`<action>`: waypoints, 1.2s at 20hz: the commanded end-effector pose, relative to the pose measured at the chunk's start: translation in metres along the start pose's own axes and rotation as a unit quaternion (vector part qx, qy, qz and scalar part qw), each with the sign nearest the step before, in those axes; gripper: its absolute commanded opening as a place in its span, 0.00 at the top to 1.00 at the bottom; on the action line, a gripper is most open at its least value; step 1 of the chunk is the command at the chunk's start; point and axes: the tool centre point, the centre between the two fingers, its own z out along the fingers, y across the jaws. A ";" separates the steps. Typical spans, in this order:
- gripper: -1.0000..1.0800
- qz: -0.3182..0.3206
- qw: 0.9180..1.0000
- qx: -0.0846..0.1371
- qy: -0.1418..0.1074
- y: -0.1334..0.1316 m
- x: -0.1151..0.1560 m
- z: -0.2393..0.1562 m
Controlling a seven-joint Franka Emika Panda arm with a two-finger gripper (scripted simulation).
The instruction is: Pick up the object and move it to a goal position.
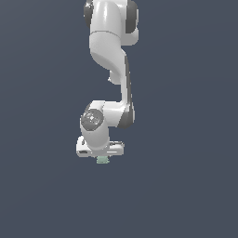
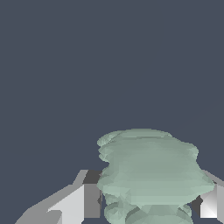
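Observation:
The object (image 1: pixel 102 160) is a small pale mint-green lump with ridged, stacked sides. In the exterior view only its lower part shows, poking out just under the white hand of my gripper (image 1: pixel 102 158). In the wrist view the object (image 2: pixel 151 173) fills the space between my two fingers (image 2: pixel 83 201), one on each side, and both look pressed against it. My gripper (image 2: pixel 146 199) is shut on the object. The arm hangs straight down from above.
A plain dark blue-grey surface (image 1: pixel 186 186) fills both views. No other objects, containers or edges show. No goal marker shows.

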 end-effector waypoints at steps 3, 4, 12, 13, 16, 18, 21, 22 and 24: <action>1.00 0.001 1.000 0.000 0.001 0.000 0.001 -0.001; 1.00 0.003 1.000 0.000 0.002 0.000 0.001 -0.001; 1.00 0.041 0.999 -0.004 0.024 0.002 0.017 -0.016; 1.00 0.049 0.998 -0.005 0.028 0.002 0.021 -0.019; 1.00 0.076 0.996 -0.008 0.044 0.005 0.031 -0.030; 1.00 0.097 0.994 -0.010 0.056 0.007 0.040 -0.039; 1.00 0.133 0.988 -0.014 0.077 0.011 0.053 -0.054; 1.00 0.146 0.986 -0.016 0.084 0.013 0.057 -0.060; 1.00 0.171 0.980 -0.018 0.099 0.016 0.065 -0.071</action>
